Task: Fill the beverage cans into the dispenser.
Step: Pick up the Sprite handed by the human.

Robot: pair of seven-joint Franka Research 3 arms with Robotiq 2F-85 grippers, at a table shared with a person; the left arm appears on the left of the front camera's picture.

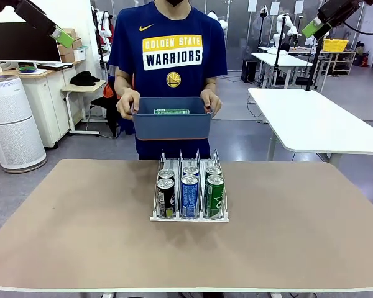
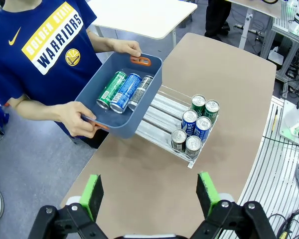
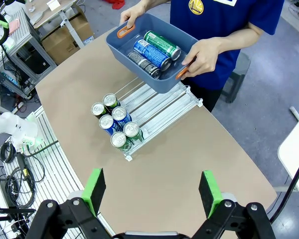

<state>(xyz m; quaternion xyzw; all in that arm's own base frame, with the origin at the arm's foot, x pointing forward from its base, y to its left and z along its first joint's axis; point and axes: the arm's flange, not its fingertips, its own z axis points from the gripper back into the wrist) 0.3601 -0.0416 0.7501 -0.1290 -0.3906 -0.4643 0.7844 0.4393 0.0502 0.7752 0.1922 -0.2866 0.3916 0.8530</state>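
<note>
In the front view my left hand (image 1: 64, 38) hangs high at the left and my right hand (image 1: 314, 28) high at the right, both well above the table (image 1: 68, 230); from here I cannot tell how their jaws stand. The dispenser (image 1: 188, 218) sits mid-table with six beverage cans (image 1: 189, 196) upright at its near end, two deep in each lane: black in the left lane, blue in the middle, green on the right. Behind it a person (image 1: 172, 59) holds a blue-grey tub (image 1: 172, 127) over the table's far edge, and a green can (image 1: 171, 112) lies in it. In the left wrist view my left hand (image 2: 150, 193) is spread wide with nothing between its green pads (image 2: 93, 194). The tub (image 2: 148, 92) is held by its orange handles (image 2: 140, 60) over the dispenser's (image 2: 162, 112) bare far end; whether they touch I cannot tell. Three cans lie side by side in it: green (image 2: 112, 89), blue (image 2: 125, 92) and black (image 2: 139, 92). In the right wrist view my right hand (image 3: 152, 193) is likewise wide apart and holds nothing. The six standing cans (image 3: 113, 122) crowd one end of the dispenser (image 3: 162, 107), and the tub (image 3: 120, 50) covers the other end with the same three cans lying inside.
</note>
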